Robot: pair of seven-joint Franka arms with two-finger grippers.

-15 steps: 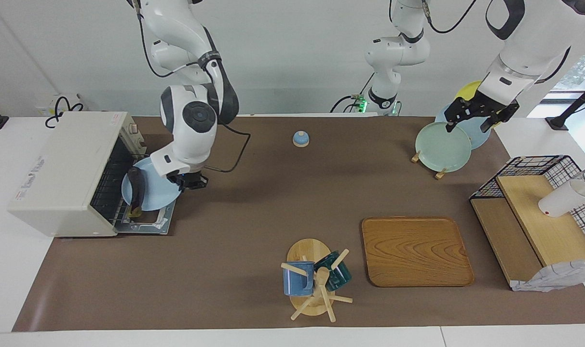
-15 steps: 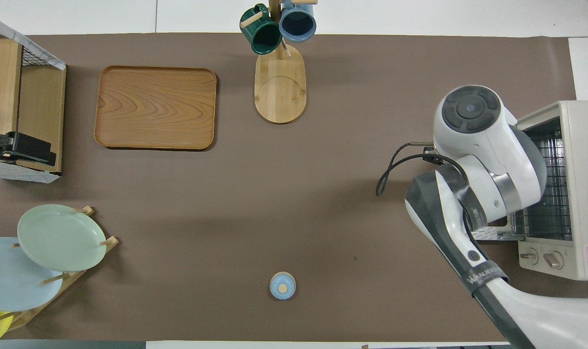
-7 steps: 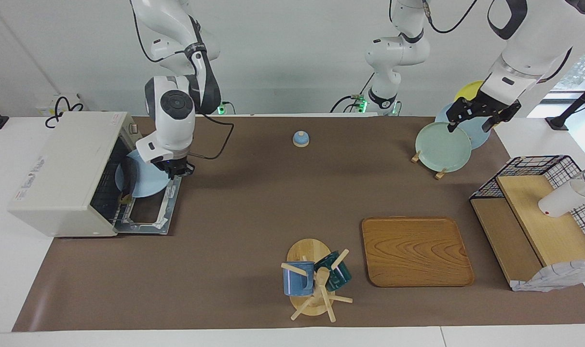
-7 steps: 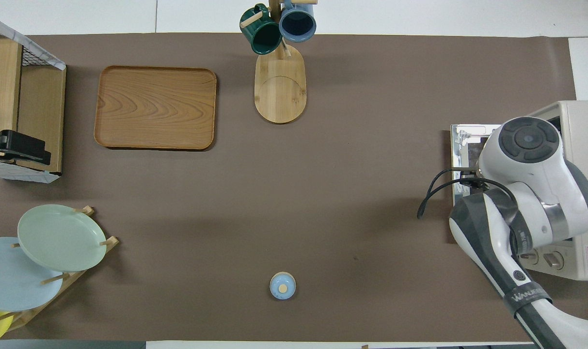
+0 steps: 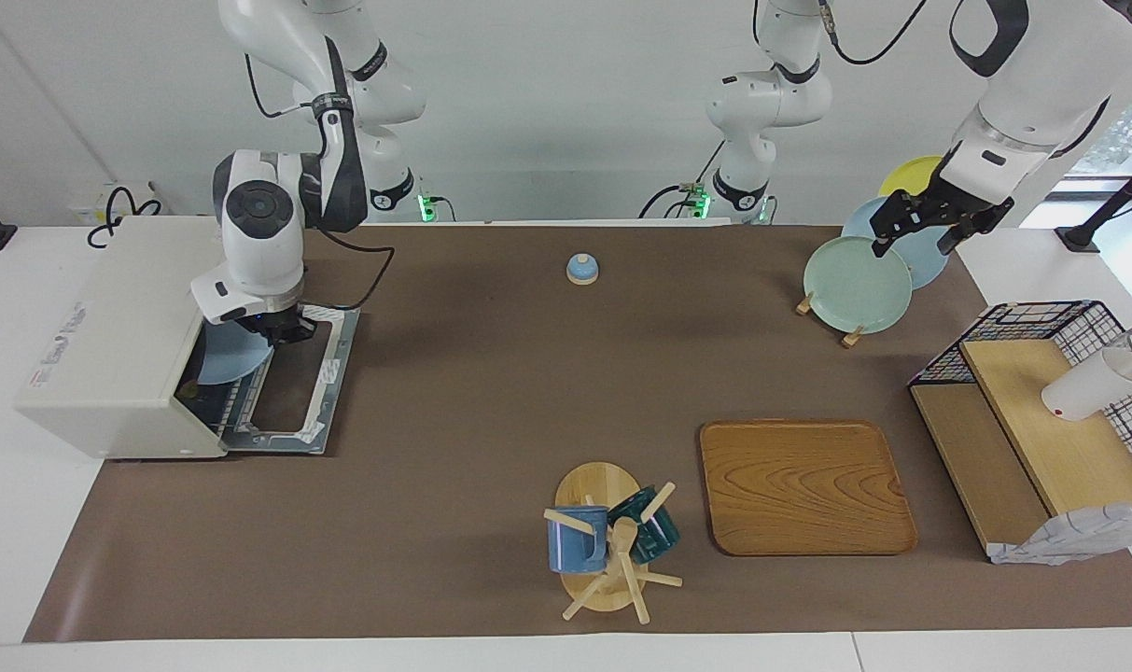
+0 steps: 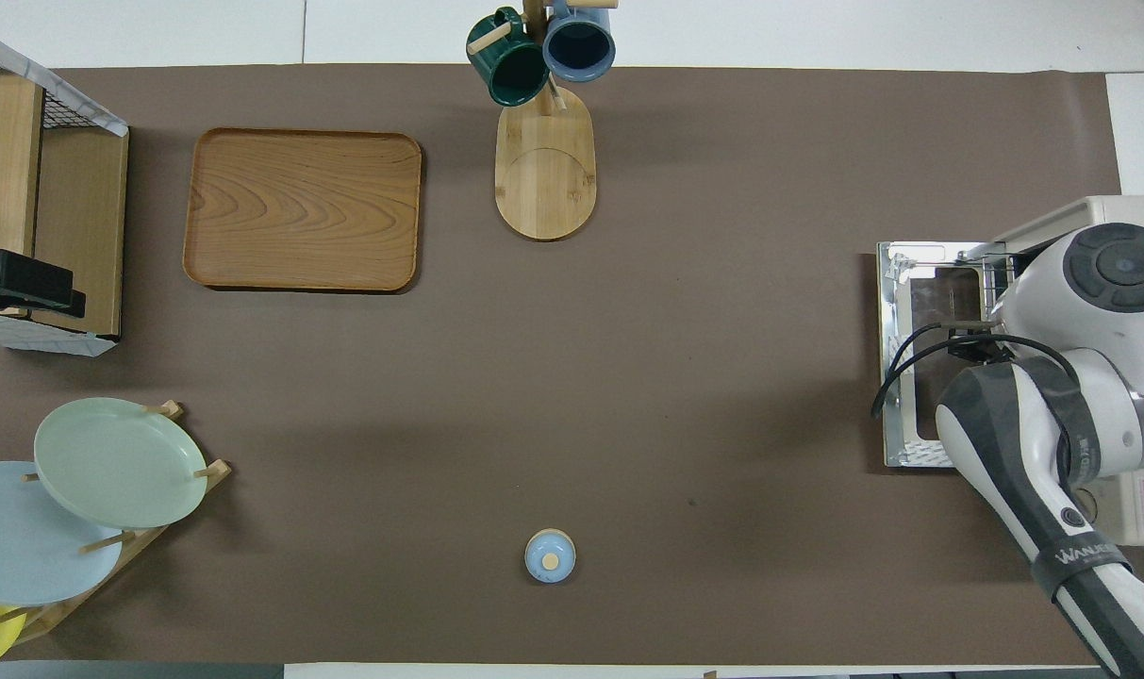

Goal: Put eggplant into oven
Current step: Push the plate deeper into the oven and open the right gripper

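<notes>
Holding plate [image 5: 225, 359] inside oven [image 5: 118, 336], right pincer [image 5: 281, 331]

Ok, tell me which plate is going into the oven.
The pale blue plate under the right gripper, partly inside the oven; the other plates stand in the rack at the left arm's end.

One oven [image 5: 118, 336] with its door folded down; two robot arms, so two grippers, the right gripper [image 5: 281, 329] and the left gripper [image 5: 929, 222]; four plates in all, three of them on one wooden plate rack [image 6: 109, 552], which are one pale green plate [image 5: 857, 284], one light blue plate [image 6: 20, 547] and one yellow plate [image 5: 913, 174], and one more light blue plate [image 5: 230, 359] at the oven mouth; two mugs, one blue mug [image 5: 575, 541] and one dark green mug [image 5: 654, 532], on one mug tree [image 6: 545, 160]; one wooden tray [image 5: 803, 485]; one small blue lid [image 5: 581, 269]; one wire shelf rack [image 5: 1041, 411]; one white cup [image 5: 1088, 383] on it.
</notes>
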